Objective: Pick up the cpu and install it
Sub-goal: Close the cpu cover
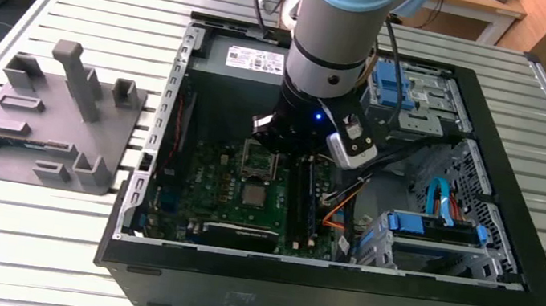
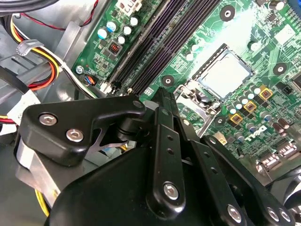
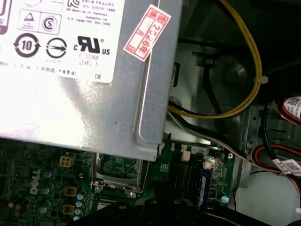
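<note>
My claw (image 1: 280, 141) hangs low inside the open computer case (image 1: 516, 262), just above the socket frame (image 1: 258, 157). It is closed, though my own black linkage blocks much of the second wrist view. I see nothing gripped in it.

The cpu (image 2: 225, 75) lies flat on the motherboard (image 1: 232, 212), touching the foot of the frame on the side away from the power supply (image 1: 249, 60), and it looks seated in its socket. It sits just beyond my claw, a short way past the frame. Being square, it has no long axis, and its edges run parallel with the frame and with the memory slots (image 2: 164, 42) beside it.

The frame appears to be swung open, its hollow middle clear in the first wrist view. Above the cpu there is open room. The slots crowd one side of the frame, orange cables (image 1: 335, 211) lie past them, and the power supply's wall stands near the frame's far end.
</note>
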`<state>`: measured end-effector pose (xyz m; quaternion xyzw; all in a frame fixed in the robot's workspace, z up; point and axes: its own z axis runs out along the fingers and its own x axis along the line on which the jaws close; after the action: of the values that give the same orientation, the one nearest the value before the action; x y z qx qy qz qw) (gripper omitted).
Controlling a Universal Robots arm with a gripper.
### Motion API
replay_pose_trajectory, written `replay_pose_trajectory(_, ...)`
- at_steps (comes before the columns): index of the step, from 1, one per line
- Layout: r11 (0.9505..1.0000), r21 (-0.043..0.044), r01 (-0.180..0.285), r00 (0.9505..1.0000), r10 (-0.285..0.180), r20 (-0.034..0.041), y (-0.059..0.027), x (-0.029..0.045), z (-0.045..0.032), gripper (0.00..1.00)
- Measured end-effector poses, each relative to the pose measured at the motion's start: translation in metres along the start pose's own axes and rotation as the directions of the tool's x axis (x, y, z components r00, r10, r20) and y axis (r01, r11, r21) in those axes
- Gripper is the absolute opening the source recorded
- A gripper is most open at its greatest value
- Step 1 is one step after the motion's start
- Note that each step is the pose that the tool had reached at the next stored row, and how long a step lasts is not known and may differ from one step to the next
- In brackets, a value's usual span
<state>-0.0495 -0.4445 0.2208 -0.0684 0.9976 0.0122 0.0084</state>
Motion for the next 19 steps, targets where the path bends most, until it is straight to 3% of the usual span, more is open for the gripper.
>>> replay_pose_trajectory(6,0.9980,-0.0039,0.064,0.9980,-0.064,-0.0009,-0.0001,-0.0006,0.0009,0.13)
replay_pose_trajectory(9,0.9970,-0.0173,0.076,0.9971,-0.076,0.0018,-0.0001,-0.0007,0.0010,0.13)
replay_pose_trajectory(19,0.9969,-0.0179,0.076,0.9971,-0.076,0.0020,0.0060,-0.0056,0.0034,0.13)
